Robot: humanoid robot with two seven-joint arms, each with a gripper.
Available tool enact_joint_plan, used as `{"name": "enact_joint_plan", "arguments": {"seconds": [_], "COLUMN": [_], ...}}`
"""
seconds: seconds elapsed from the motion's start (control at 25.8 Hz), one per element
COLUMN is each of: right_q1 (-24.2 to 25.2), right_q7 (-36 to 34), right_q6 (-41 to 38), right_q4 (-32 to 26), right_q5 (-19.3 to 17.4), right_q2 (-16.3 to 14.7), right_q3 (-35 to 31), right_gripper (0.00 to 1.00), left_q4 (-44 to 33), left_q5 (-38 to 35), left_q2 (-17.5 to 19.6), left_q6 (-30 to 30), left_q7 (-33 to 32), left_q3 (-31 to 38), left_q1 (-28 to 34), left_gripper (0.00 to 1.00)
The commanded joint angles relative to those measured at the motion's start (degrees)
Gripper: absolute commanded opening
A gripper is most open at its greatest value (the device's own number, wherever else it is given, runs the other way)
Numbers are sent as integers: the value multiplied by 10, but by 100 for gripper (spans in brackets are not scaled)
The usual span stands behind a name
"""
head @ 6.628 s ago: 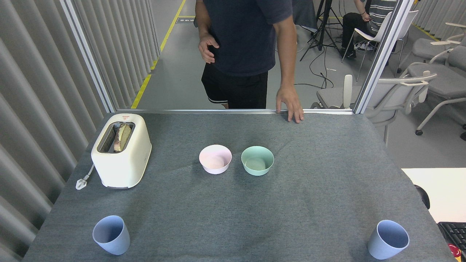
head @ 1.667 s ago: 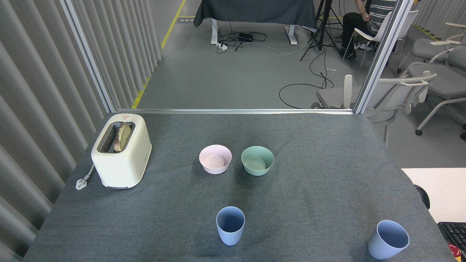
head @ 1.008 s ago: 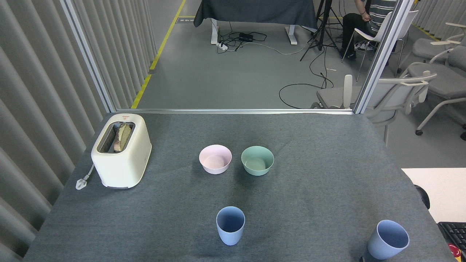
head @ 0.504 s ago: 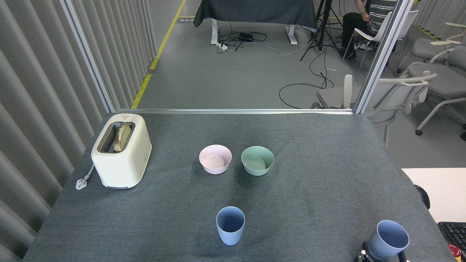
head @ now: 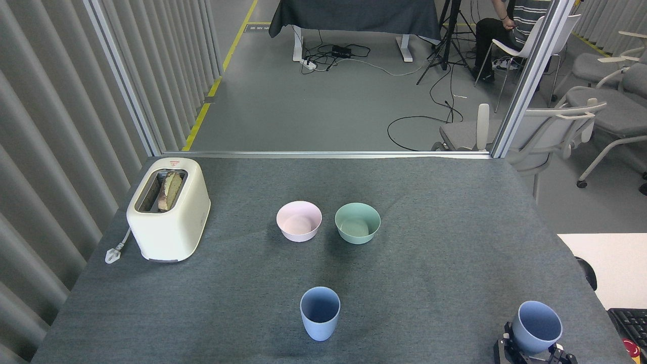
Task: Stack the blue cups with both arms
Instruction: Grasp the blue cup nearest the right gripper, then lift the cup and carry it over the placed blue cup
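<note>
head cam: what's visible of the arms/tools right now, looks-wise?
Only the right tool shows, at the bottom right edge: black, blocky, with grey-metallic highlights, mostly hidden behind a blue cup. No cables or markings can be made out. The left arm is not in view.

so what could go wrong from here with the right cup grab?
1. The right hand sits at the frame's bottom edge under the right blue cup; its grip can't be judged, so the cup may slip or tip.
2. That cup stands near the table's corner, so a nudge could push it off.
3. The centre blue cup stands unheld; a misaligned stack could topple it.
</note>
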Motion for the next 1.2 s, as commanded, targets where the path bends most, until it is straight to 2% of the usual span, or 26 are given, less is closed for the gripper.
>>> {"name": "enact_joint_plan", "arguments": {"seconds": [0.0, 0.12, 0.19, 0.27, 0.35, 0.47, 0.62, 0.7, 0.93, 1.16], "right_q1": [10, 13, -4, -51, -80, -103, -102, -94, -60, -51], "right_q7": [-10, 18, 58, 80, 94, 100, 103, 107, 110, 110], "right_q6": [7, 25, 36, 39, 52, 79, 80, 80, 77, 79], "right_q4": [-56, -124, -135, -132, -128, -117, -124, -132, -159, -158], "right_q5": [0, 5, 30, 63, 85, 111, 131, 133, 133, 136], "right_q2": [0, 3, 4, 7, 30, 84, 139, 156, 161, 160], "right_q3": [1, 11, 40, 96, 165, 255, 321, 350, 400, 402], "right_gripper": [51, 50, 50, 50, 50, 50, 51, 52, 53, 53], "left_q4": [1, 2, 3, 7, 8, 10, 12, 13, 13, 14], "left_q5": [0, 0, 0, 0, 0, 0, 0, 0, 0, 0], "left_q2": [-2, -3, -5, -5, -5, -5, -5, -3, -3, -3], "left_q6": [-1, -1, -1, -1, -1, 0, 0, 0, 0, 0], "left_q7": [0, 0, 0, 0, 0, 0, 1, 1, 1, 1], "left_q3": [0, 0, 0, 0, 0, 0, 0, 0, 0, 0], "left_q1": [0, -1, -2, -2, -3, -3, -3, -4, -4, -5], "left_gripper": [100, 100, 100, 100, 100, 100, 100, 100, 100, 100]}}
